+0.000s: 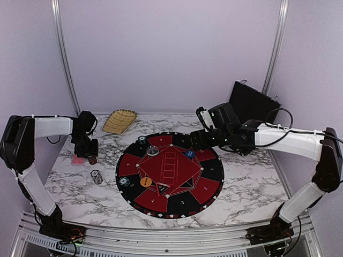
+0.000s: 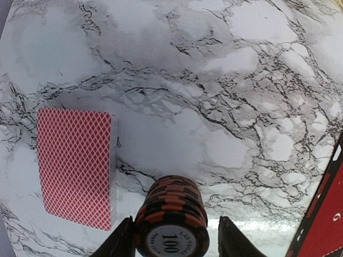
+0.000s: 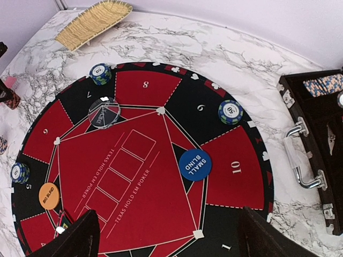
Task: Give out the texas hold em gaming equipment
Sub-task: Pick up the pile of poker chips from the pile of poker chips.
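K: At the left side of the bench [image 2: 225,80], off the mat: left claw [image 2: 176,230], state?

M: Apart. Its fingers [image 2: 120,241] straddle a stack of orange-and-black chips [image 2: 171,211], top chip marked 100. One finger sits right at the stack's edge. A sliver of marble shows between the stack and the other finger. Not clamped.

K: Where does the stack stand?

M: Upright on bare marble. A deck of cards [image 2: 75,166], red lattice back up, lies flat just beside it, not touching.

K: Any other loose chips?

M: A second chip stack [image 1: 96,176] stands on the bench nearer the arm bases, close to the mat's rim. Colours are too small to tell.

K: Right claw [image 3: 169,235]?

M: Wide apart, nothing between the fingers. It hangs over the round red-and-black mat [image 3: 80,160], printed TEXAS HOLD EM POKER.

K: On the mat?

M: Blue-edged chip stacks [image 3: 230,112], three in all, on black wedges 5, 7 and 9. The blue SMALL BLIND disc [image 3: 195,164] lies at the inner edge of wedge 10. An orange disc [image 3: 49,196] lies just beside the wedge 5 stack, toward the centre. A clear disc [image 3: 104,112] lies at the inner end of wedge 7.

K: Elsewhere?

M: A black case [image 3: 316,134] is open past the mat's right edge, with chips inside. A woven tray [image 3: 94,22] sits at the bench's far left.
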Action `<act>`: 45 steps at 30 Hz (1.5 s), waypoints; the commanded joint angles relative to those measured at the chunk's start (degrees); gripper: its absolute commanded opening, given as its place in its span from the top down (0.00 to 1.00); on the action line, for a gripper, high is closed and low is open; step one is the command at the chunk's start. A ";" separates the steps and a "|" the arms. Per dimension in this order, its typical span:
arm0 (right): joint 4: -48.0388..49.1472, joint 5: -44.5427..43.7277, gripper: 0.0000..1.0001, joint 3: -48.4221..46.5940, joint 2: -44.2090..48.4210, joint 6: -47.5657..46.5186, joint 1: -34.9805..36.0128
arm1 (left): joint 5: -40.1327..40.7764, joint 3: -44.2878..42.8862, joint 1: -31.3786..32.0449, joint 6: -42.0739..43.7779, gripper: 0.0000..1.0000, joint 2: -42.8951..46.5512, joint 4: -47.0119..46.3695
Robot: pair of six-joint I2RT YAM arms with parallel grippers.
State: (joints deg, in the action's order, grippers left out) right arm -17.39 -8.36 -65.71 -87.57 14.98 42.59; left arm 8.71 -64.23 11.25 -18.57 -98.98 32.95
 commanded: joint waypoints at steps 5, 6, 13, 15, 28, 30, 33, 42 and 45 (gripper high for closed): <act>0.64 -1.03 0.14 -0.29 1.42 0.18 0.30 | 1.23 -1.42 -0.26 0.73 0.49 -1.46 2.14; 0.66 -1.07 0.14 -0.29 1.41 0.11 0.28 | 1.30 -1.43 -0.26 0.77 0.49 -1.51 2.18; 0.56 -1.26 0.14 -0.38 1.44 -0.02 0.26 | 1.48 -1.77 -0.26 0.89 0.53 -1.75 2.23; 0.48 -1.37 0.14 -0.38 1.35 -0.03 0.26 | 1.50 -1.90 -0.26 0.92 0.55 -1.82 2.29; 0.16 -1.35 0.14 -1.08 0.91 -0.28 0.29 | 1.49 -2.28 -0.26 1.24 0.64 -1.39 2.70; 0.04 -1.31 0.14 -1.14 0.89 -0.24 0.30 | 1.40 -2.39 -0.28 1.30 0.65 -1.33 2.88; -0.02 -1.48 0.14 -1.17 0.97 -0.25 0.29 | 1.37 -2.63 -0.26 1.37 0.66 -1.14 3.05; -0.03 -1.55 0.14 -1.09 0.97 -0.13 0.29 | 1.42 -3.27 -0.26 1.74 0.67 -1.08 3.78; -0.12 -1.65 0.14 -1.08 1.00 -0.13 0.29 | 1.57 -3.74 -0.26 2.00 0.67 -0.97 4.12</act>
State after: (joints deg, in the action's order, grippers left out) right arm -17.52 -9.30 -65.69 -87.50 14.90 42.59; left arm 9.56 -65.89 11.25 -17.45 -99.70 34.87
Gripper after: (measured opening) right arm 0.861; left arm 0.418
